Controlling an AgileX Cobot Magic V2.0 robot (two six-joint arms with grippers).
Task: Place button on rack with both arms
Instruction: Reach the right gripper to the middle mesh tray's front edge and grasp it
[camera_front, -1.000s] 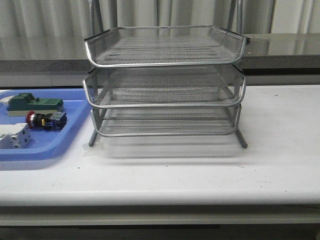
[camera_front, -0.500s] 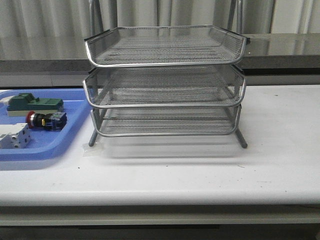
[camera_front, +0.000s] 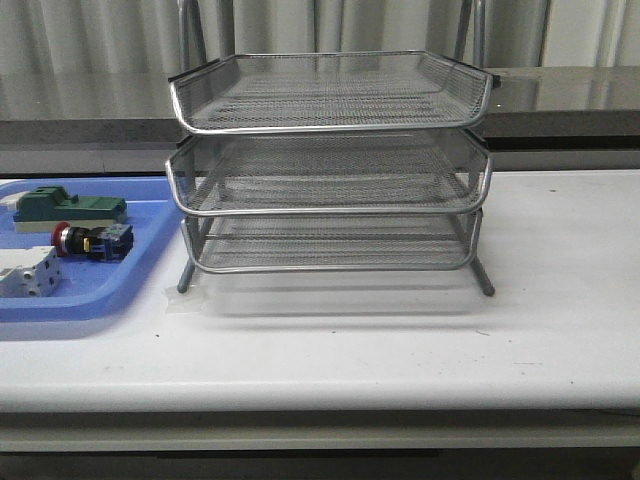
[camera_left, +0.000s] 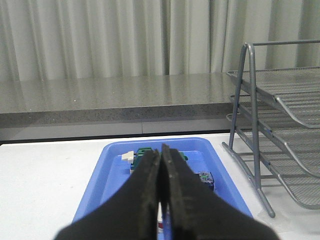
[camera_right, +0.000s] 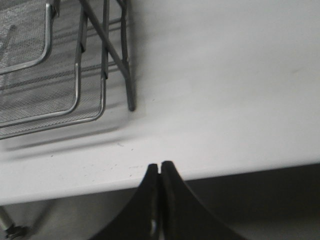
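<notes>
Front view: the rack (camera_front: 330, 165) is seen standing on the white table (camera_front: 400, 340), three mesh tiers stacked on thin legs, and every other thing is placed by it. To the left of the rack, just beside its legs, a blue tray (camera_front: 130, 275) is laid flat on the table. The button (camera_front: 92, 241) is held in that tray, lying on its side with the red cap turned away from the rack. A green block (camera_front: 68, 208) is set behind the button and a white terminal block (camera_front: 28, 272) in front of it, all three apart from the rack. No tier of the rack is occupied.

Neither arm is shown in the front view. In the left wrist view, the left gripper (camera_left: 161, 156) is seen pressed together with nothing between its fingers, raised short of the blue tray beside the rack. In the right wrist view, the right gripper (camera_right: 159, 168) is likewise closed on nothing, held over the table edge, apart from the rack's leg.
</notes>
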